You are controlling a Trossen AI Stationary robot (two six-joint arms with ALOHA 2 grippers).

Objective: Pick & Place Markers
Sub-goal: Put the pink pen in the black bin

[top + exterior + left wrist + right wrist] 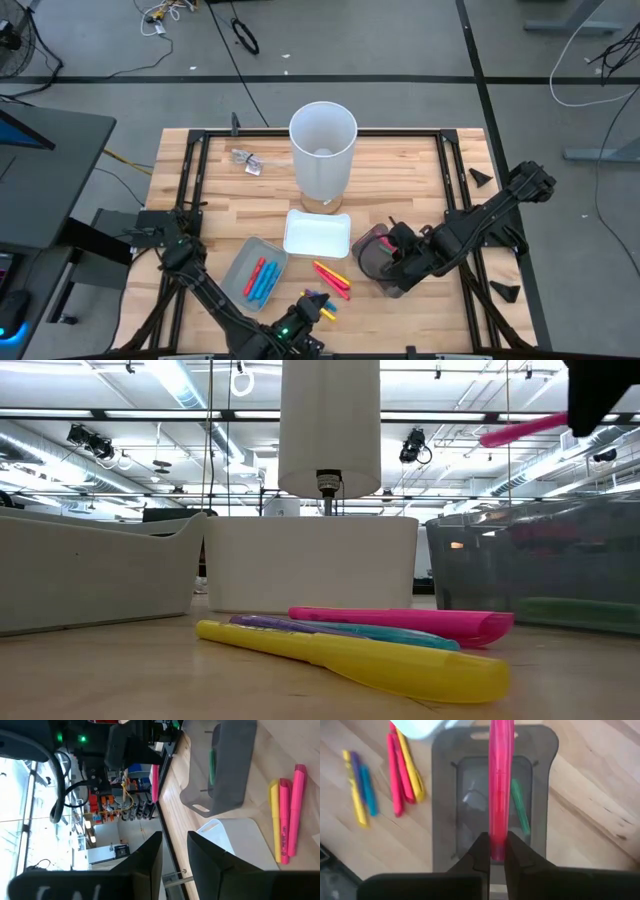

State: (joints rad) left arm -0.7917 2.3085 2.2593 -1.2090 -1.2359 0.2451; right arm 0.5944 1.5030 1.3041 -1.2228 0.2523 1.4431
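Note:
My right gripper (393, 252) hovers over the dark see-through tray (372, 262), shut on a pink marker (500, 780). A green marker (520, 812) lies inside that tray. Two pink markers and a yellow one (334, 278) lie on the table between the trays. A yellow, a purple and a blue marker (318, 298) lie nearer the near edge. Red and blue markers (260, 282) lie in the grey tray (243, 262). My left gripper (175, 855) is open, well above the table's near edge (305, 322), touching nothing. My right gripper pinches the pink marker by one end (498, 832) between its two fingers. The marker lies across the fingers and sticks out to one side. It is lifted clear above the dark tray, close to level (520, 430).
A tall white cylinder (323, 150) stands at the table's far middle, with a white tray (317, 235) in front of it. A small clear object (247, 160) lies far left. Bare wood shows at the far right and far left.

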